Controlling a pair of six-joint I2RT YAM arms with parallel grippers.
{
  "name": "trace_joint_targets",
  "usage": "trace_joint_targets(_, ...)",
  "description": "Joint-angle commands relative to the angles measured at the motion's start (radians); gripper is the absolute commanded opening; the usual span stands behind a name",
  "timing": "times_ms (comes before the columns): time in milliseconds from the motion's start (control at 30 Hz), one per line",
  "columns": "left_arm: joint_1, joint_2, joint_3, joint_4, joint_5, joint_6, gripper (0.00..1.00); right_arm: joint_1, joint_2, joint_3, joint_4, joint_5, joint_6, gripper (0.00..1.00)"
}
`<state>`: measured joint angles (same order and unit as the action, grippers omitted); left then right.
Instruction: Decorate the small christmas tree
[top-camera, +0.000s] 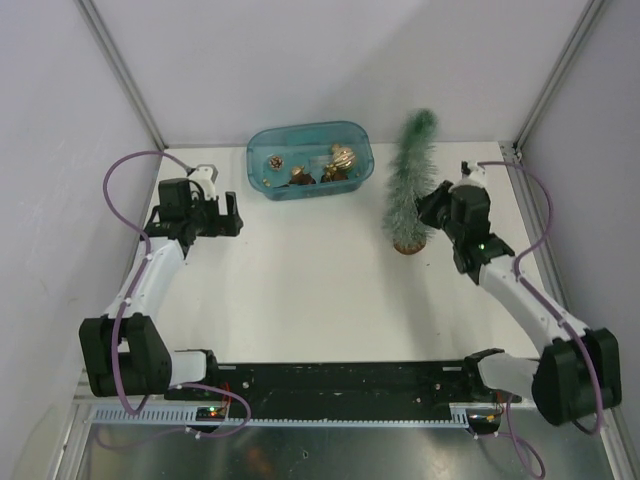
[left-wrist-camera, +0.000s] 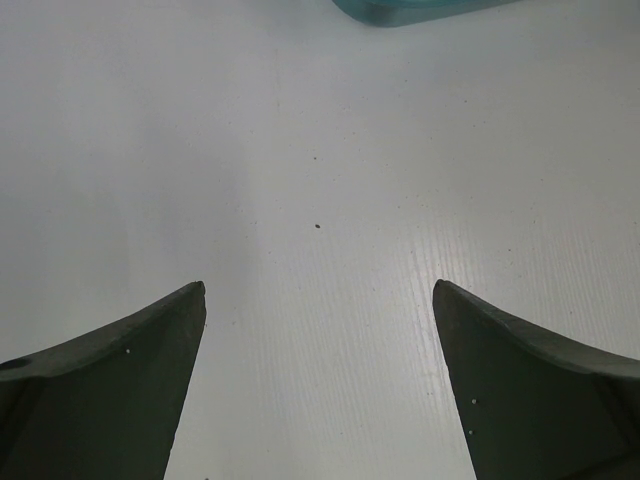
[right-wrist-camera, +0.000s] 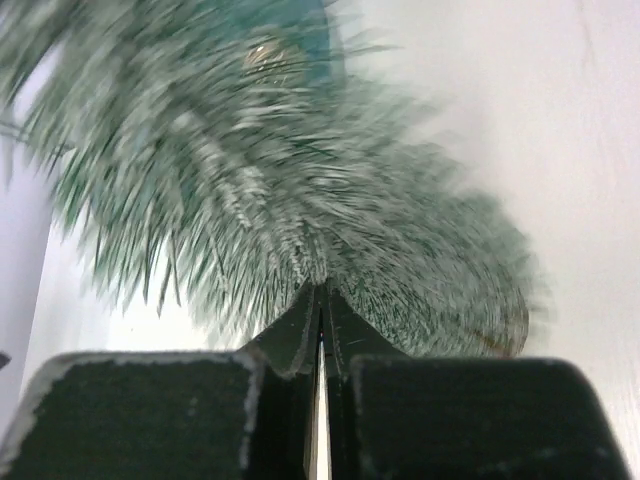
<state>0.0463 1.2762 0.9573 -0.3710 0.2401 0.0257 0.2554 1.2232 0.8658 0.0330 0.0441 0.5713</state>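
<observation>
The small christmas tree (top-camera: 410, 180) stands upright on its wood-slice base (top-camera: 409, 246) at the right rear of the table. My right gripper (top-camera: 432, 208) presses into the tree's right side, around mid-height. In the right wrist view the jaws are closed together, and my right gripper (right-wrist-camera: 322, 288) has its tips buried in the frosted bristles of the tree (right-wrist-camera: 250, 180), pinching it. My left gripper (top-camera: 232, 215) hovers at the left rear, open. In the left wrist view my left gripper (left-wrist-camera: 320, 290) holds nothing, with only bare table between its fingers.
A teal tub (top-camera: 310, 160) with gold and brown ornaments (top-camera: 340, 160) sits at the back centre, between both grippers. Its corner shows in the left wrist view (left-wrist-camera: 400, 8). White walls enclose the table on three sides. The arm bases stand on a black rail at the near edge.
</observation>
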Motion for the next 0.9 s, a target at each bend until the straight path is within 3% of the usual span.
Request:
trace_joint_targets(0, 0.006, 0.016, 0.019, -0.002, 0.019, -0.016, 1.00, 0.084, -0.145, -0.109, 0.097, 0.098, 0.009, 0.00)
trace_joint_targets(333, 0.004, 0.003, 0.021, -0.001, 0.034, -0.037, 1.00, 0.301, -0.261, -0.198, 0.150, 0.198, 0.082, 0.00)
trace_joint_targets(667, 0.001, -0.037, 0.007, -0.001, 0.031, -0.045, 1.00, 0.372, -0.207, -0.200, 0.287, 0.083, 0.217, 0.00)
trace_joint_targets(867, -0.002, -0.054, 0.003, -0.001, 0.025, -0.042, 1.00, 0.437, -0.157, -0.307, 0.492, 0.043, 0.298, 0.00)
